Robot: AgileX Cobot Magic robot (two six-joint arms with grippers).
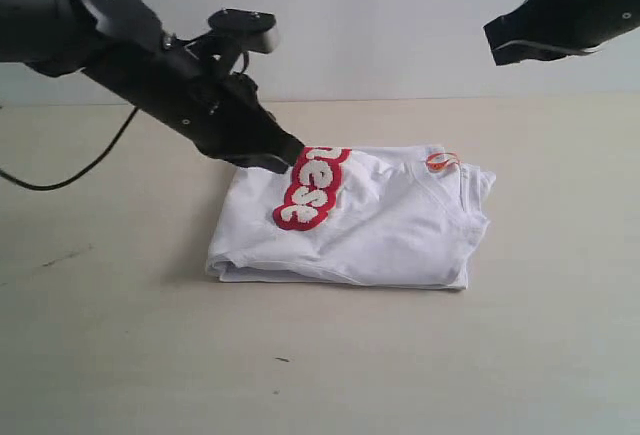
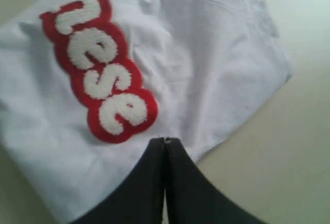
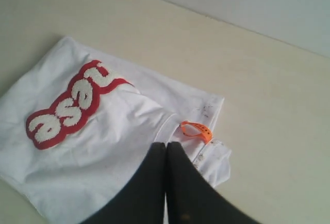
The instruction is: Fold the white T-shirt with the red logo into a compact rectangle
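The white T-shirt lies folded in a rough rectangle on the table, with the red logo running across its left part and an orange tag at the collar. My left gripper is shut and empty, its tip just over the shirt's far left edge by the logo's end. The left wrist view shows its closed tips over white T-shirt fabric below the red logo. My right gripper hangs high at the upper right, shut and empty. In the right wrist view its tips stand above the collar by the orange tag.
The beige tabletop spreads all round the shirt, with a white wall behind it. A black cable sags from the left arm over the table's left side. Small dark specks mark the table near the front.
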